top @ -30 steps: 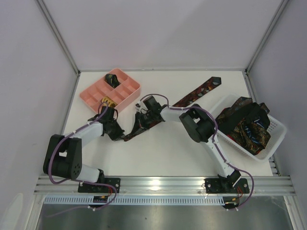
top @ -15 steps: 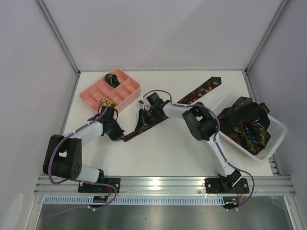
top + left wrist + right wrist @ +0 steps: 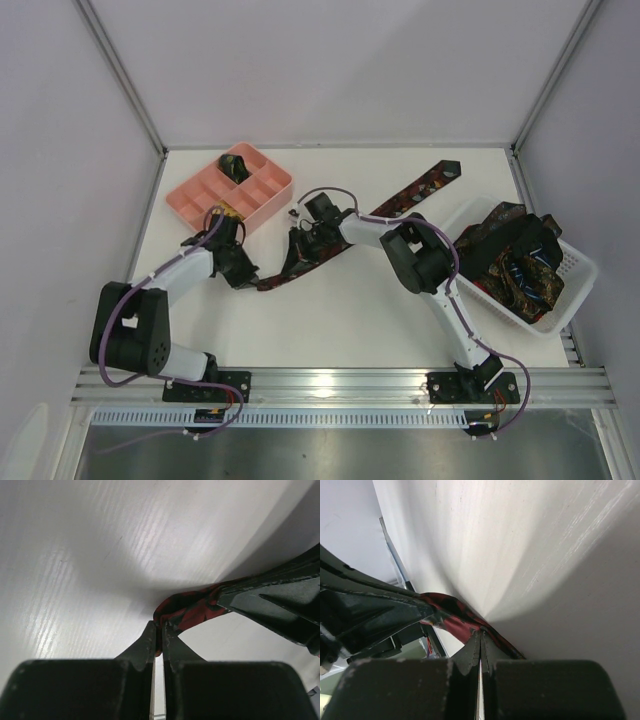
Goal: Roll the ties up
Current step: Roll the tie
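Note:
A dark tie with red-orange patterning [image 3: 410,195] lies diagonally on the white table, from the back right to its narrow end at the middle left. My left gripper [image 3: 250,277] is shut on that narrow end; in the left wrist view the folded red-black tie [image 3: 190,605] is pinched between my fingertips [image 3: 160,628]. My right gripper [image 3: 297,255] is shut on the same tie a little further along; in the right wrist view the tie [image 3: 451,617] sits at my closed gripper [image 3: 480,636]. The two grippers are close together.
A pink compartment tray [image 3: 262,205] stands at the back left with a rolled dark tie [image 3: 235,163] in one corner compartment. A white mesh basket [image 3: 575,270] at the right holds several bundled ties [image 3: 510,255]. Grey walls enclose the table.
The right arm's wrist has shifted slightly up and right with the tie. The left wrist has nudged a little toward the right gripper, so the tie's end sits slightly higher.

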`<move>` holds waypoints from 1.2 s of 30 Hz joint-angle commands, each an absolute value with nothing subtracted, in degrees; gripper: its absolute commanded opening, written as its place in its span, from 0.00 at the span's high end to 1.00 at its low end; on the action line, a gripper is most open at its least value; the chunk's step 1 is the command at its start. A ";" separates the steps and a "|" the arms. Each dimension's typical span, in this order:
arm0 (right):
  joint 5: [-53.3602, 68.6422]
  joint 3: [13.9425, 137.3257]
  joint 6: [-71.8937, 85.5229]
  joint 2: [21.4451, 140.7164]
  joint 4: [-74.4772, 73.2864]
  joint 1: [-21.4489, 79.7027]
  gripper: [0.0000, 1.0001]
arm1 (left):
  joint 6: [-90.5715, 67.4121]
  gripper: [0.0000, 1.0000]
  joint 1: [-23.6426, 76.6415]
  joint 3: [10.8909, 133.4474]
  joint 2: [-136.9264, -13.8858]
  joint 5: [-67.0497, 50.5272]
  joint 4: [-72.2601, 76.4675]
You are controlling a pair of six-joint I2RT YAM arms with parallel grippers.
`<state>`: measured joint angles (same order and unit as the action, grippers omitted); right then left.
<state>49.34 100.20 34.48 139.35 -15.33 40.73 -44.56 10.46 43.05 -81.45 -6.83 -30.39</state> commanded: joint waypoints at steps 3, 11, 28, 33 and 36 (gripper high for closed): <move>41.66 99.40 31.73 140.10 -19.60 41.04 1.00 | -42.63 0.99 10.37 48.16 -79.10 -8.08 -33.40; 39.99 100.81 31.82 140.80 -21.71 41.75 1.00 | -45.87 0.96 14.49 52.64 -81.12 -14.32 -29.80; 44.03 96.16 35.07 134.04 -20.13 38.59 1.00 | -47.46 1.00 19.77 62.49 -91.93 -12.57 -31.02; 44.30 93.87 34.28 132.45 -19.77 38.23 1.00 | -47.20 1.00 19.78 62.23 -91.67 -11.78 -31.64; 44.12 93.43 33.93 132.10 -19.69 37.71 1.00 | -46.93 1.00 19.86 62.31 -91.67 -11.69 -31.99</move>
